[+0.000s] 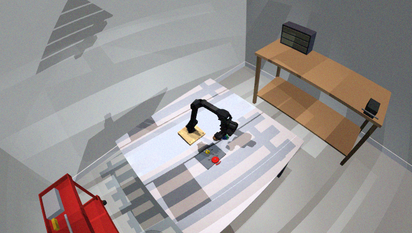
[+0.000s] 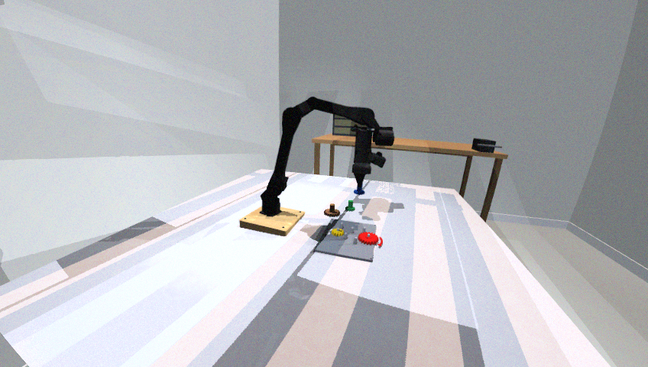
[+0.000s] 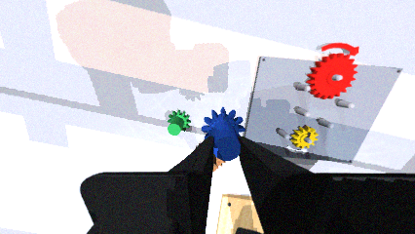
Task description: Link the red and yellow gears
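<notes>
We see the blue gear (image 2: 359, 192) (image 3: 222, 128) clamped between the gripper's (image 1: 218, 135) (image 2: 359, 185) (image 3: 227, 142) fingertips, beyond the grey board's (image 1: 208, 166) (image 2: 345, 255) (image 3: 253, 93) edge.

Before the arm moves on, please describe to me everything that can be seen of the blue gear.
The blue gear is a toothed disc with a thick round stem on top, all one deep blue, smooth like plastic. The gripper is shut on the stem, holding it above the table, teeth downmost, beside the board. It looks about level. The fingers hide part of it.
</notes>
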Controlling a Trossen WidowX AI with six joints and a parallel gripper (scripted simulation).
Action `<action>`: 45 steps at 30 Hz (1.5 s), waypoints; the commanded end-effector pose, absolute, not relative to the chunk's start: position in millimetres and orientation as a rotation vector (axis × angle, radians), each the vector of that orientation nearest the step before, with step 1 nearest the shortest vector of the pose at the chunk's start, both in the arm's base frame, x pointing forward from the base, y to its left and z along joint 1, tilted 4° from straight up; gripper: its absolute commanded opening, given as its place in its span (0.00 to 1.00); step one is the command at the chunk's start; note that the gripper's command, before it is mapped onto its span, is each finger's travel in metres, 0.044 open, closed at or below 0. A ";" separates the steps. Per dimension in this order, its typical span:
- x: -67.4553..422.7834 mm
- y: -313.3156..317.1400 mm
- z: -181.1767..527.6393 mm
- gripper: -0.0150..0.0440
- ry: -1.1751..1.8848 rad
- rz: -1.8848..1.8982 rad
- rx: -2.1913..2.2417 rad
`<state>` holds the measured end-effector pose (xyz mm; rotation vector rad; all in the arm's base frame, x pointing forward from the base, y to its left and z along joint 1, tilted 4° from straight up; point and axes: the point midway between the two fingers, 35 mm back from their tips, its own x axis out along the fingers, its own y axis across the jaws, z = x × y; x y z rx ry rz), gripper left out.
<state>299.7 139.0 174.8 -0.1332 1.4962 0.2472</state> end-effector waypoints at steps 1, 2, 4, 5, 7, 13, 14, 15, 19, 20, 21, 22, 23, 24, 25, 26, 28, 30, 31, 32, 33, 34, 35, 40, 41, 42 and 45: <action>299.6 138.8 182.6 0.25 1.491 0.252 -0.133; 299.3 138.5 184.5 0.25 1.491 0.252 -0.133; 298.7 138.1 188.4 0.25 1.491 0.252 -0.133; 298.4 137.8 190.3 0.25 1.491 0.252 -0.133; 297.7 137.3 194.1 0.25 1.492 0.252 -0.133; 295.4 135.6 205.5 0.25 1.492 0.252 -0.133; 295.0 135.3 207.4 0.25 1.492 0.252 -0.133; 294.6 135.0 209.3 0.25 1.492 0.252 -0.133; 293.0 133.9 215.5 0.25 1.492 0.252 -0.133; 292.9 133.9 215.8 0.25 1.492 0.252 -0.133; 293.2 133.5 215.6 0.25 1.492 0.252 -0.134; 293.9 132.6 215.0 0.25 1.492 0.252 -0.134; 295.2 131.0 214.1 0.25 1.492 0.251 -0.134; 296.7 129.0 212.9 0.25 1.492 0.251 -0.134; 298.2 127.1 211.7 0.25 1.492 0.251 -0.134; 299.7 125.1 210.4 0.25 1.492 0.251 -0.135; 302.6 121.1 208.0 0.25 1.492 0.250 -0.135; 305.1 116.7 206.0 0.25 1.491 0.248 -0.137; 306.4 114.5 205.0 0.25 1.490 0.247 -0.138; 307.6 112.2 204.0 0.25 1.490 0.246 -0.139; 308.8 110.0 203.0 0.25 1.490 0.246 -0.139; 310.0 107.8 202.0 0.25 1.490 0.245 -0.140; 311.2 105.6 200.9 0.25 1.489 0.244 -0.141; 316.9 94.3 195.6 0.25 1.488 0.241 -0.144; 318.0 92.0 194.5 0.25 1.488 0.240 -0.145; 319.0 89.7 193.5 0.25 1.488 0.239 -0.145; 322.2 82.9 190.0 0.25 1.488 0.238 -0.147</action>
